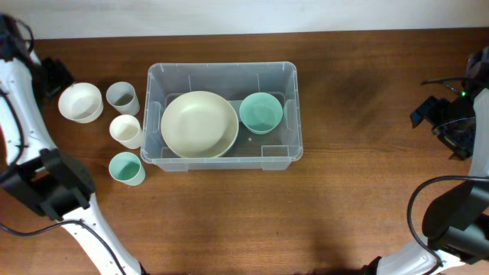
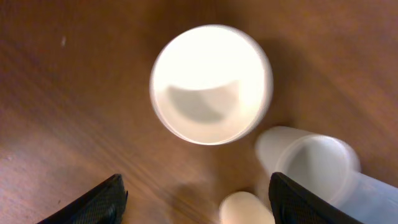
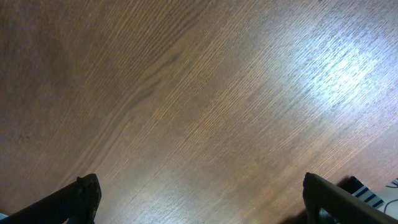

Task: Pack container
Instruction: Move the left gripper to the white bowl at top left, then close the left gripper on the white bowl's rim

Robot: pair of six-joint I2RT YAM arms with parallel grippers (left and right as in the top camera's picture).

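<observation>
Your left pincer (image 2: 196,180) hangs spread, the bowl (image 2: 211,84) just ahead and a cup (image 2: 314,163) beside its right finger, so a skewed descent may topple that cup. The container (image 1: 221,68) sits beyond that cup, close by.

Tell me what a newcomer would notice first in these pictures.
The clear bin in the middle stands out, holding a big cream bowl and a smaller teal bowl side by side. Left of it, outside, stand a white bowl, a grey cup, a cream cup and a teal cup. The left pincer, open, hangs over the white bowl.
</observation>
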